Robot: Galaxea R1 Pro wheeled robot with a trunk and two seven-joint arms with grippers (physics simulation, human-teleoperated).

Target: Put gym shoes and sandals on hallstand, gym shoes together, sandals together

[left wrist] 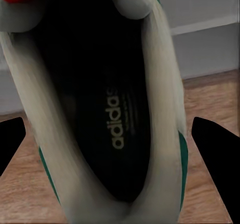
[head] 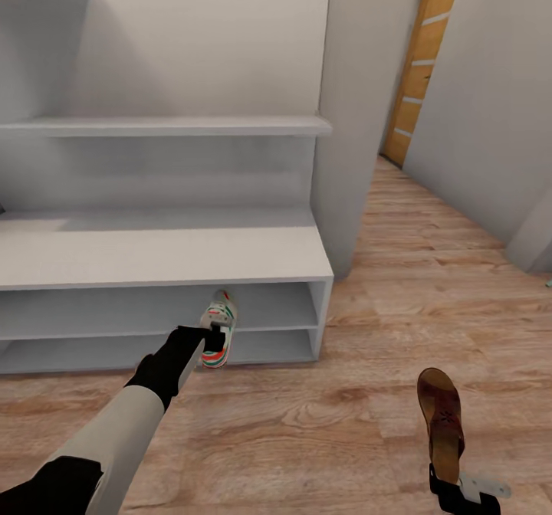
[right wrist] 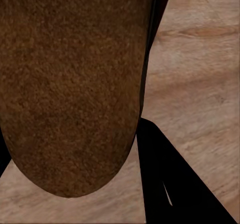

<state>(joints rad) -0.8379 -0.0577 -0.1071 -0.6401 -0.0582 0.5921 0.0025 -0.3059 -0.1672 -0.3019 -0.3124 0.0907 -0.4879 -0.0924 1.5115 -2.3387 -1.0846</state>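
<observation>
Left gripper clamped on gym shoe, up by the hallstand for putting in | right gripper clamped on sandal heel, near right, over the floor, so we carry both

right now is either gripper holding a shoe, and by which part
Left gripper holds a gym shoe by its heel end; right gripper holds a sandal by its heel end.
</observation>
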